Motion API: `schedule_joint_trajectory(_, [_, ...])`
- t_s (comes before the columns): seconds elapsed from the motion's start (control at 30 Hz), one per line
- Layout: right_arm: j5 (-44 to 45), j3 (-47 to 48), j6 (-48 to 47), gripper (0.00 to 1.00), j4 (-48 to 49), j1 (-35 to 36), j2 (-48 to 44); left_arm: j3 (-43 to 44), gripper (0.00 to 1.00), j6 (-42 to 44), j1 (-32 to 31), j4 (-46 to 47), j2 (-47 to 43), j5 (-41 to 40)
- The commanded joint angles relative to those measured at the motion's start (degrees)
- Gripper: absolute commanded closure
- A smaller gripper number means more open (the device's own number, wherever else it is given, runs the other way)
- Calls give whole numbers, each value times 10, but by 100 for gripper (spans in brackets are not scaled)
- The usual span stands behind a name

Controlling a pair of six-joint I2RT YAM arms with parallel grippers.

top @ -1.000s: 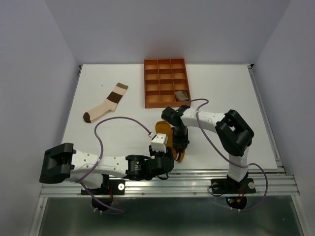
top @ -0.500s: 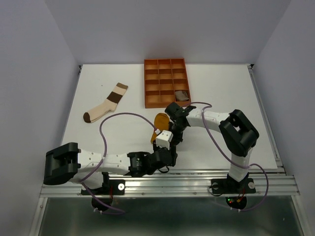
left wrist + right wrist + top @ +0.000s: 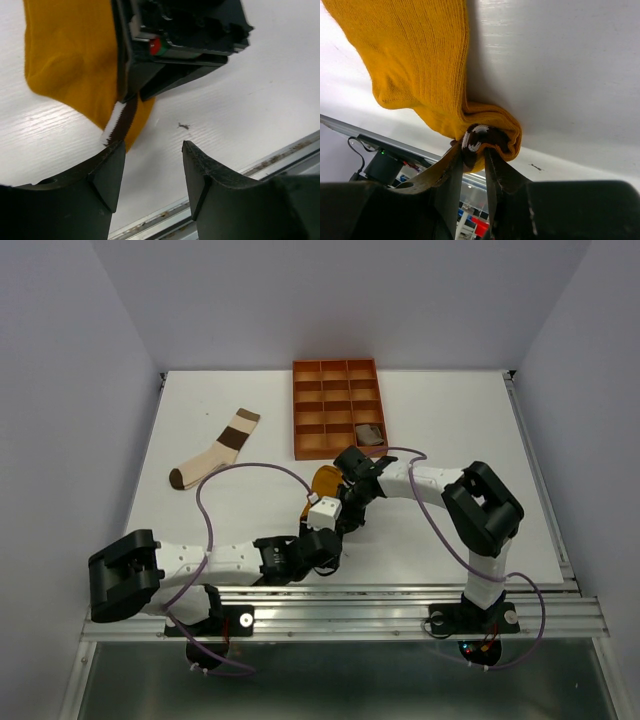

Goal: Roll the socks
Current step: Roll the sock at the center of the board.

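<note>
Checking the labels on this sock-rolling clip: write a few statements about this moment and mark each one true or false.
1. The right claw is clamped on the mustard sock. True.
2. The left claw grips the mustard sock too. False: its jaws stand open with nothing between them, just beside the sock.
3. The colour-blocked sock lies inside the tray. False: it lies flat on the table, left of the tray.
4. A taupe sock sits in one of the tray's compartments. True: it is in the right-hand column, toward the near end.
</note>
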Motion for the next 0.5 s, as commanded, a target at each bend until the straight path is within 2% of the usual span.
schedule_joint_trajectory(0.0, [71,-21,-10,71,40,-4,39,9,41,-5,17,-70,-2,-16])
schedule_joint_trajectory(0.17, [70,-10,-19,71,26,-4,45,19,41,9,37,-60,-5,-28])
schedule_joint_trajectory(0.47, [65,-1,-30,71,16,-4,47,25,45,46,61,-27,38,14])
